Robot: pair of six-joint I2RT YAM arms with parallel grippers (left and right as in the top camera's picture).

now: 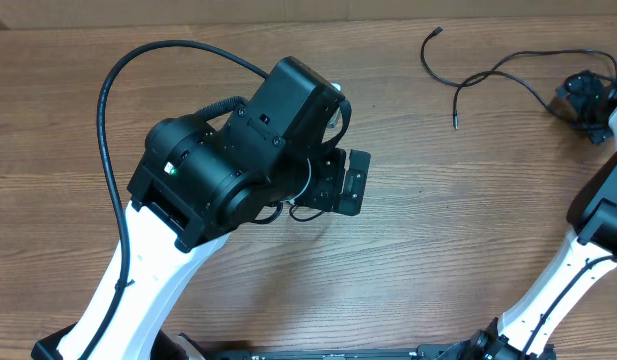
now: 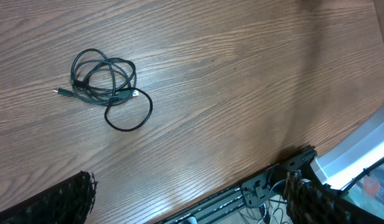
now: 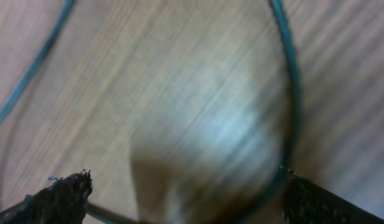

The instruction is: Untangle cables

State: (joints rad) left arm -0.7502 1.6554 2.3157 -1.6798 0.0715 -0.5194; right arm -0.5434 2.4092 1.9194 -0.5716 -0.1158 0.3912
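Cables stand in two lots. Lot one is a coiled bundle of thin black cords [image 2: 104, 87] with small plugs at its edge. It lies flat on the brown wood-grain table [image 2: 241, 74]. In the left wrist view it sits at ten o'clock from your left gripper [image 2: 190, 190], well apart from both fingers. The overhead view hides it beneath the black-and-white left arm [image 1: 238, 160].

Lot two is a loose thin black cable [image 1: 488, 72], which sprawls across the two o'clock corner of the table. Its far stretch leads to your right gripper [image 1: 591, 100] at the three o'clock edge.

Your left jaws stand wide apart, with nothing between them. Judged from the framing, you hold that wrist high so that the whole bundle is in sight before any descent.

Your right jaws are also spread, and the wrist hangs close over the wood. Its view is blurred. The cable curves down from twelve o'clock towards the finger [image 3: 316, 199] at five o'clock, but whether it touches that finger cannot be told.

The loose cable lies well apart from the bundle, likely so that it cannot snag the coils again.
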